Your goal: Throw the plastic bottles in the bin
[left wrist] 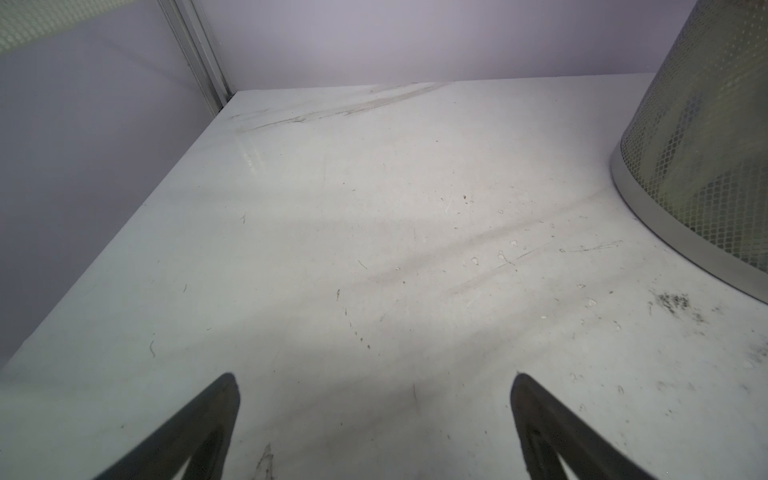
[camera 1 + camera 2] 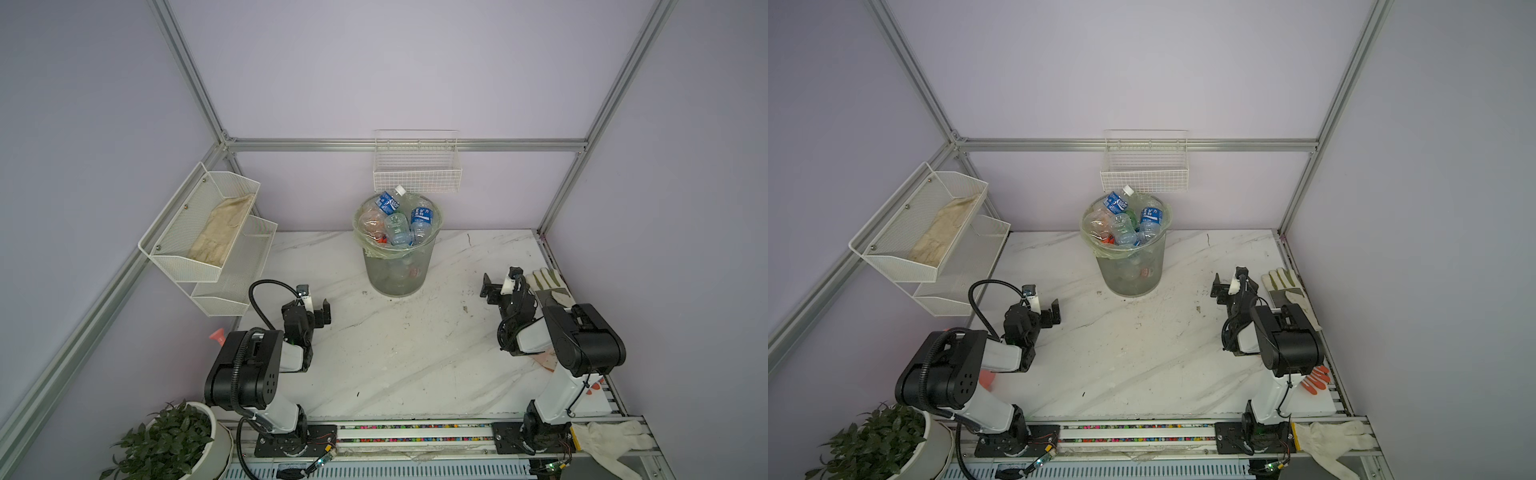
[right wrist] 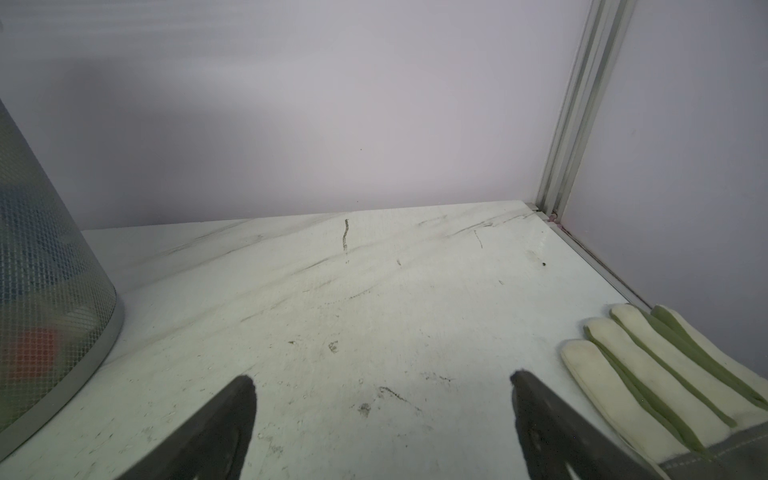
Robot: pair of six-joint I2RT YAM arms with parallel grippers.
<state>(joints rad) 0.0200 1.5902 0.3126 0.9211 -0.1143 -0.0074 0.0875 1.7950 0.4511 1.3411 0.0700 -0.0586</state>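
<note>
Going left to right: the left gripper (image 2: 314,300) hangs low over the table (image 2: 395,353) with its jaws spread wide and nothing between them. The left wrist view shows only bare marble past its fingertips (image 1: 230,386).

Middle of the scene, toward the back wall, is the bin (image 2: 397,274), and that's where all the plastic bottles (image 2: 399,226) are, heaped right up to the rim. One blue-label bottle (image 2: 390,201) sticks out above the pile on the far side, tilted with its white cap pointing up and back. I can't spot a single loose bottle on the table in either top view.

Over on the right, the right gripper (image 2: 500,279) is also wide apart and empty, just beside a white-and-green glove (image 2: 544,282) lying flat.

So the bin sits ahead of both grippers, off to the right of the left one and to the left of the right one, pretty much between them. Neither arm looks clearly nearer. My read is there's nothing left to grab and the job looks done. The only thing I'd watch is that top bottle rolling off.
</note>
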